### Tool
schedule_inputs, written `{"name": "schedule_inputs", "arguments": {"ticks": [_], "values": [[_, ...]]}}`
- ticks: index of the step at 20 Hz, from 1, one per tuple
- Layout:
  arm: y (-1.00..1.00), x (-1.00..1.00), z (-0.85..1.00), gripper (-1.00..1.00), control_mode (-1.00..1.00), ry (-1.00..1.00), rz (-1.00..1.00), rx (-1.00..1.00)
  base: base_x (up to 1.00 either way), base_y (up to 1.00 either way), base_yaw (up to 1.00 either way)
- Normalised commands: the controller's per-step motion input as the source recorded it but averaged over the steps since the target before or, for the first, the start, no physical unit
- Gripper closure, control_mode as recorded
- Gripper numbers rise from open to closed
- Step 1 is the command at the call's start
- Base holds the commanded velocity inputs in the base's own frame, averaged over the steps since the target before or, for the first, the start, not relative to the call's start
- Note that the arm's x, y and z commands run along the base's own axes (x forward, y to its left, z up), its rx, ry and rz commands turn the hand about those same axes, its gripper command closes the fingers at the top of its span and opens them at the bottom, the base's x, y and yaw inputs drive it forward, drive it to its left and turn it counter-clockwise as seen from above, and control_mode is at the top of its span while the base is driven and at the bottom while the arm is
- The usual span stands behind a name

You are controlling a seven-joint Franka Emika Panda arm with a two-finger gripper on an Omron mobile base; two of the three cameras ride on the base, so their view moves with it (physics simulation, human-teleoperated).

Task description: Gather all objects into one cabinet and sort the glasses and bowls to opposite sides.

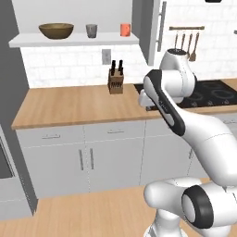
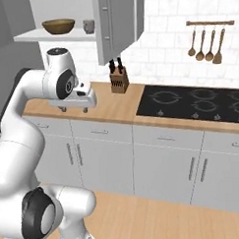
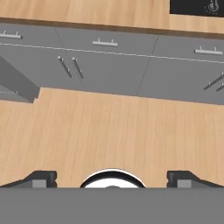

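Cabinet [image 1: 155, 28], open, door swung out. White shelf board [image 1: 74, 40] carried: wooden bowl [image 1: 56, 30] toward its left end, upright, rim upward; grey tumbler [image 1: 91, 30] near mid-shelf; red cup [image 1: 125, 29] toward the right end; both stood upright, long axes vertical. Orange mug: the red cup on the shelf.

Gripper [image 3: 112, 178]: empty, fingers spread wide, pointed down over the floor before the base cabinets [image 3: 109, 65].

Judgement: three items shelved, bowl apart from the cups; mug among them.
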Motion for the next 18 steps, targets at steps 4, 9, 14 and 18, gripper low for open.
{"name": "schedule_inputs", "arguments": {"ticks": [4,9,14,18], "values": [[0.00,0.00,0.00,-1.00,1.00,0.00,0.00,0.00,0.69,-0.32,-0.12],[0.00,0.00,0.00,-1.00,1.00,0.00,0.00,0.00,0.74,-0.42,-0.12],[0.00,0.00,0.00,-1.00,1.00,0.00,0.00,0.00,-0.32,-0.28,0.03],[0.00,0.00,0.00,-1.00,1.00,0.00,0.00,0.00,-0.61,-1.00,0.19]]}}
